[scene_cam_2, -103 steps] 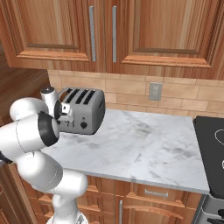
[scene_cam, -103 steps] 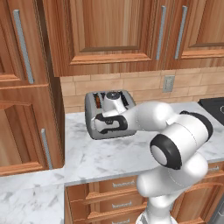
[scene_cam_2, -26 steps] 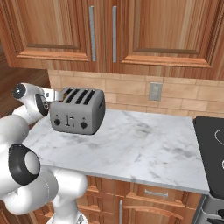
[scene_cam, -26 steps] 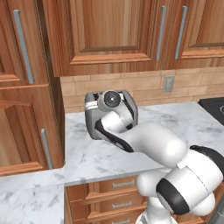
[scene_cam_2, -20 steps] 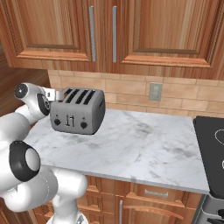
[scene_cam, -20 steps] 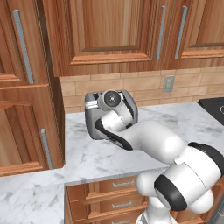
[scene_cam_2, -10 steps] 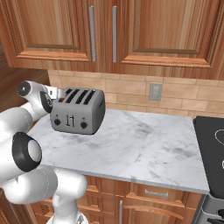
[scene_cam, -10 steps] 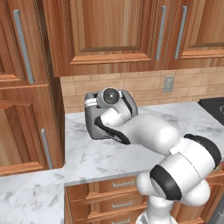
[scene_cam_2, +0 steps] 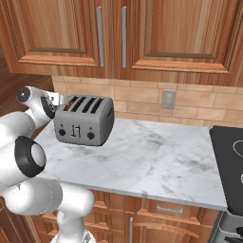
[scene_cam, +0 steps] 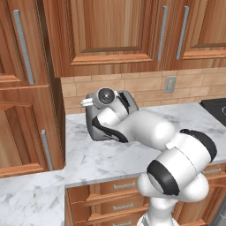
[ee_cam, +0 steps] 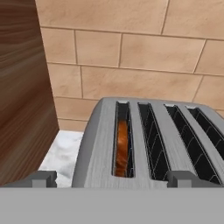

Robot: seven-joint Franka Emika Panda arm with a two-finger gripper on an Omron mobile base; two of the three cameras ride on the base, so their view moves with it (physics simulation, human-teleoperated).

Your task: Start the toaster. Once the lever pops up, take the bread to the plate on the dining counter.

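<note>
The grey four-slot toaster [scene_cam_2: 85, 122] stands at the left end of the marble worktop [scene_cam_2: 156, 156], against the tiled wall. The brown bread [ee_cam: 122, 146] sits down in the toaster's [ee_cam: 148, 144] leftmost slot, and its top edge shows as an orange sliver [scene_cam_2: 71, 102]. My gripper [ee_cam: 113, 178] hangs open just above the toaster's near top edge, with its fingertips [ee_cam: 41, 178] spread wider than that slot and nothing between them. My hand [scene_cam_2: 45, 105] is at the toaster's left end. My arm leaves most of the toaster [scene_cam: 95, 128] in view from the right. The plate and the dining counter are out of view.
A tall wooden cabinet [scene_cam: 26, 110] rises right beside the toaster, and its side panel [ee_cam: 22, 87] is close to my hand. Upper cabinets [scene_cam_2: 118, 33] hang overhead. A wall outlet [scene_cam_2: 167, 99] and a black stove [scene_cam_2: 230, 152] lie to the right.
My hand has shifted slightly up and toward the tall cabinet beside the toaster. The toaster stays put and the gripper stays open.
</note>
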